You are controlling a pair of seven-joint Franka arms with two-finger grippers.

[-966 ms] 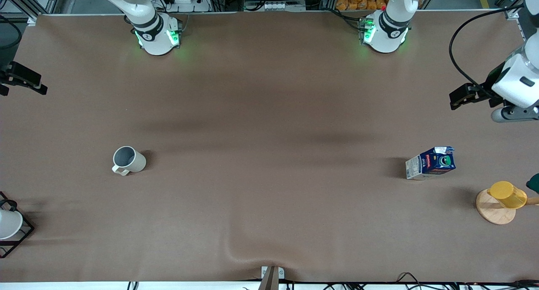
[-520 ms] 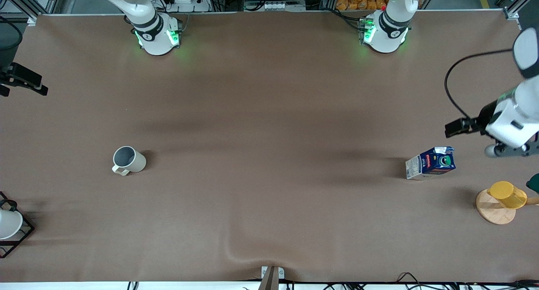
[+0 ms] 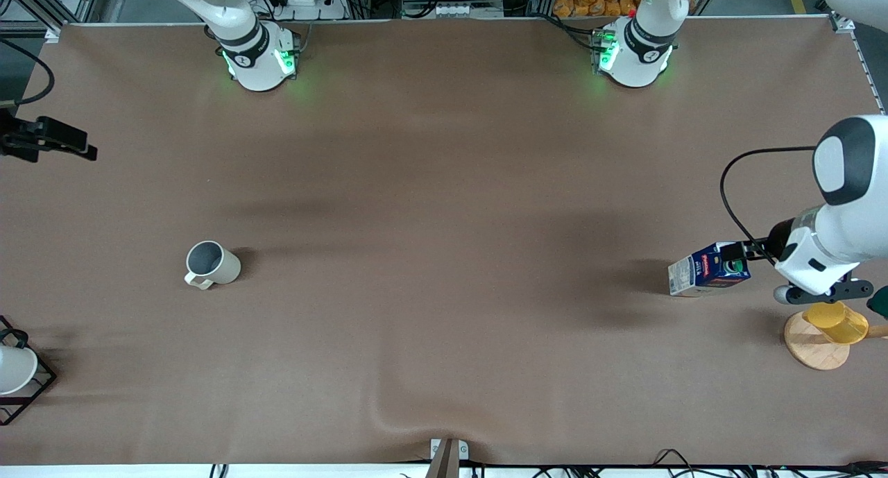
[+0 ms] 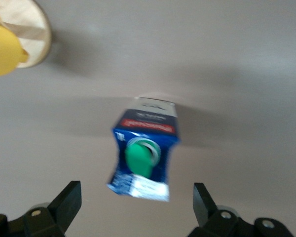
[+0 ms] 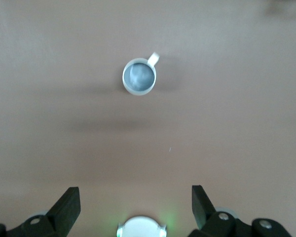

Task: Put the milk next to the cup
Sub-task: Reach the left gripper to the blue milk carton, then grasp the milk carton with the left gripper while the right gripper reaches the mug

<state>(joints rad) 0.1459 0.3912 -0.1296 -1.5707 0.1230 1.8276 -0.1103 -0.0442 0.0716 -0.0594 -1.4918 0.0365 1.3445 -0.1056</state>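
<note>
The milk (image 3: 701,273), a dark-blue carton with a green cap, stands upright toward the left arm's end of the table. In the left wrist view the milk (image 4: 145,148) lies just ahead of the left gripper's (image 4: 135,192) open fingers. My left gripper (image 3: 815,294) hangs in the air beside the carton, not touching it. The cup (image 3: 211,263), a beige mug with a grey inside, stands toward the right arm's end. My right gripper (image 3: 41,139) waits high at that end, open and empty (image 5: 135,195), with the cup (image 5: 139,76) well ahead of it.
A yellow cup (image 3: 836,322) on a wooden disc (image 3: 812,353) stands beside the milk, nearer the front camera, under the left hand. A white cup in a black wire rack (image 3: 14,370) sits at the right arm's end. The brown cloth bulges near the front edge.
My left arm has swung toward the front camera and come down over the milk. My right gripper has shifted slightly. The milk and the cup have not moved.
</note>
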